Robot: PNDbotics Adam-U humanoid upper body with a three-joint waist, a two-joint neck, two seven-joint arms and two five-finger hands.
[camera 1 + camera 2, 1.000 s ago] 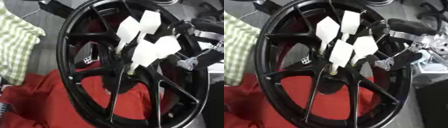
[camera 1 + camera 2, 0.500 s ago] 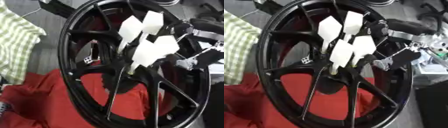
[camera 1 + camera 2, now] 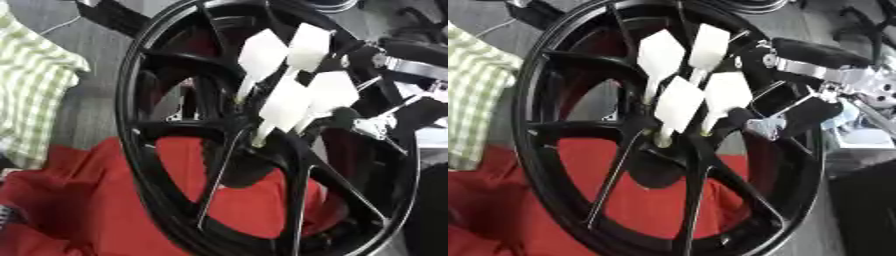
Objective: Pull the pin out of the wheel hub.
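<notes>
A black spoked wheel (image 3: pixel 562 165) stands tilted and fills most of both views. Several white pins with flat, flag-like heads stick out of its hub (image 3: pixel 662 145); the rightmost pin (image 3: pixel 726 95) stands nearest my right hand. That black and silver right hand (image 3: pixel 798 112) comes in from the right across the rim, and its tip lies against the lower stem of the rightmost pin. Whether it is closed round the stem is hidden. The left hand does not show.
A red cloth (image 3: pixel 79 200) lies under and behind the wheel at the lower left. A green-and-white checked cloth (image 3: pixel 35 100) lies at the left edge. Grey floor shows at the top left, and dark clutter sits beyond the rim at the right.
The wheel has turned slightly clockwise. My right hand has edged a little leftward toward the rightmost pin. All pins stay in the hub.
</notes>
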